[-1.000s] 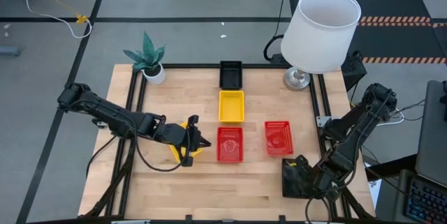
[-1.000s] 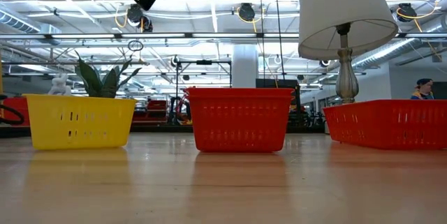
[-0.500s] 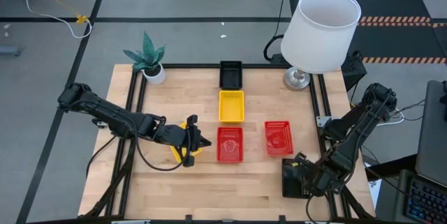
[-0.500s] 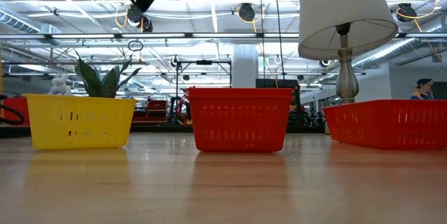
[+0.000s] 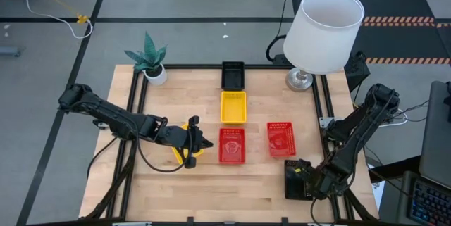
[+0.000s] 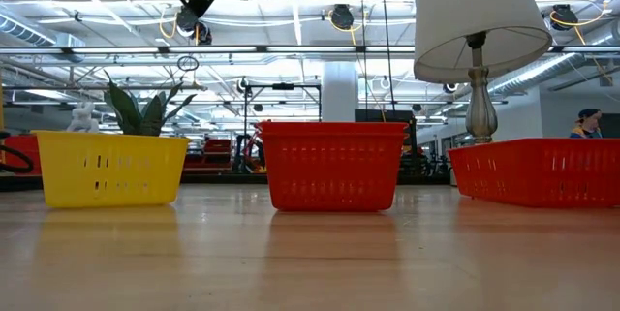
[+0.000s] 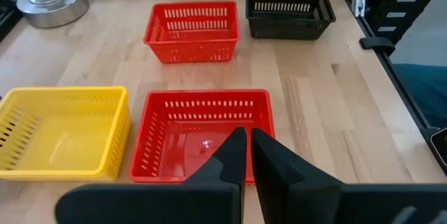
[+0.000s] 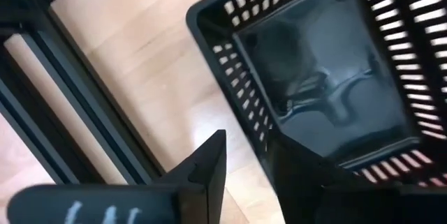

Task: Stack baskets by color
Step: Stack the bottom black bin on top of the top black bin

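We see the right gripper (image 5: 308, 181) at the table's near right corner, its fingers (image 8: 202, 165) straddling one wall of a black basket (image 5: 294, 179), not yet clearly clamped. That basket lies just nearer than the right-hand red basket (image 5: 280, 139), long axis running front to back. The left gripper (image 5: 200, 143), fingers together, hovers beside the middle red basket (image 5: 232, 145).

Overhead camera straight down, table-level camera looking across, both sharing central red basket (image 5: 232, 145), wrist cameras close
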Robot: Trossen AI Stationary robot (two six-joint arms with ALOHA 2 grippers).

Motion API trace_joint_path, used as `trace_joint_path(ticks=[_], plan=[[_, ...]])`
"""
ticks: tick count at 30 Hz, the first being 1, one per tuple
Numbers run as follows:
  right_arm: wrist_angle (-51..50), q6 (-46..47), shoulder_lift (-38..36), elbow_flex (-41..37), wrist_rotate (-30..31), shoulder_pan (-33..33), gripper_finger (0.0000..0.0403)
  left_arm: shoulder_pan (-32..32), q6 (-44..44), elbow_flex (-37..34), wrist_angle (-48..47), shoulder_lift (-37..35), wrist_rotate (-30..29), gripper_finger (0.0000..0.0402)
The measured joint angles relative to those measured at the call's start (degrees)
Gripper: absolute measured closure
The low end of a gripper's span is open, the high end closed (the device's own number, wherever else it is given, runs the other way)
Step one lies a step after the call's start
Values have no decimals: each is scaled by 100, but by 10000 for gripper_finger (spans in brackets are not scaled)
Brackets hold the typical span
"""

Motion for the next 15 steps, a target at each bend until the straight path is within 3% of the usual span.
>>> trace_joint_path(ticks=[15], plan=[[419, -546, 0, -345, 192, 92, 336, 0, -1, 0, 0, 0, -58, 376]])
